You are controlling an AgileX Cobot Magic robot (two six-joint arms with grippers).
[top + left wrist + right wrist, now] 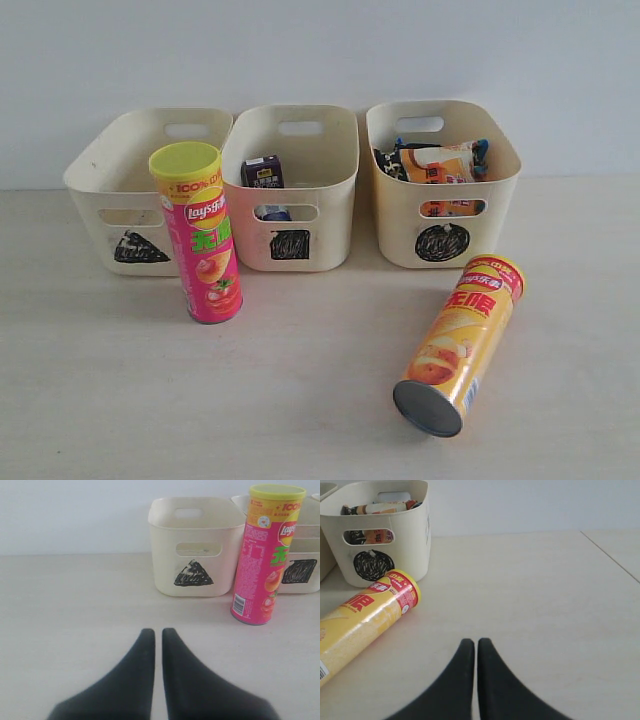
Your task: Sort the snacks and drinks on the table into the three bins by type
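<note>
The pink chip tube [202,232] with a yellow lid stands upright in front of the left bin [110,185] and middle bin [330,190]; it also shows as the pink chip tube [267,555]. The orange-yellow chip tube [462,342] lies on its side in front of the right bin [400,215], seen too as the orange-yellow chip tube [362,622]. A small drink carton [263,172] sits in the middle bin. Noodle packets [440,162] lie in the right bin. My left gripper [157,631] and right gripper [475,641] are shut and hold nothing, each well above bare table. Neither arm shows in the exterior view.
The left bin [165,555] bears a black triangle mark, the middle bin a black square, and the right bin [417,540] a black circle. A pale wall runs behind the bins. A table seam [610,555] runs to the right of the right gripper.
</note>
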